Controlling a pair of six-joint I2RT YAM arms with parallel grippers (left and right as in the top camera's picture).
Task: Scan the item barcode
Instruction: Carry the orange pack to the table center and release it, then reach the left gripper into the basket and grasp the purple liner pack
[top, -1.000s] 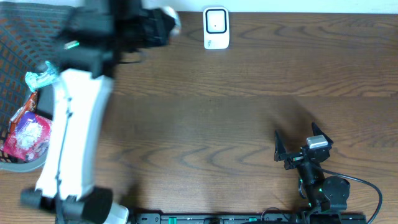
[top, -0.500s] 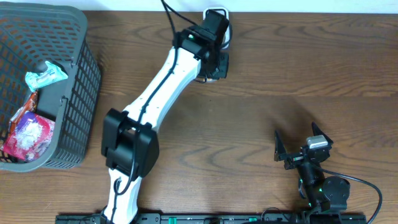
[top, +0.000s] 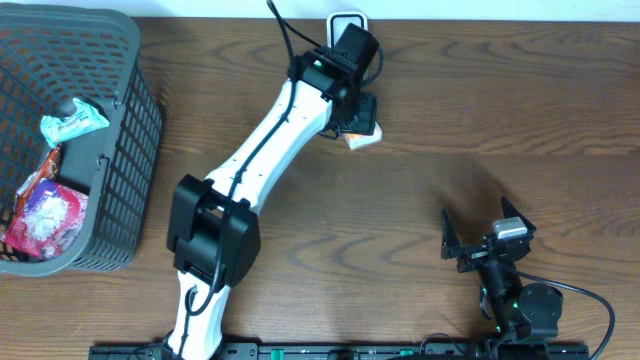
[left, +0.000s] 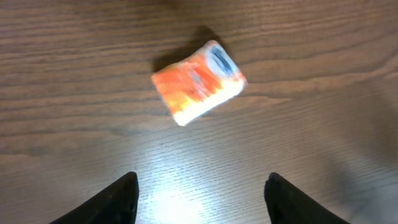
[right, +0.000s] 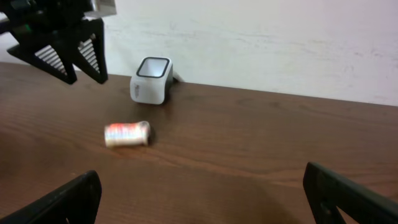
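Observation:
The item, a small orange and white packet (top: 364, 139), lies flat on the wooden table just in front of the white barcode scanner (top: 345, 18), which my left arm mostly covers. My left gripper (top: 361, 115) hangs over the packet, open and holding nothing. The left wrist view shows the packet (left: 199, 82) lying free on the wood, well ahead of the spread left gripper (left: 200, 198). From the right wrist view, the packet (right: 127, 134) rests a little in front of the scanner (right: 151, 79), with the left gripper (right: 68, 53) above and to the left. My right gripper (top: 487, 240) sits open near the front right.
A dark mesh basket (top: 135, 110) stands at the back left with several wrapped packets (top: 45, 215) inside. A white wall (right: 280, 43) rises behind the table's far edge. The left arm (top: 270, 150) stretches diagonally across the middle of the table.
My left arm swung from over the basket to the scanner. Its jaws opened and the packet now lies on the table. The right arm has not moved.

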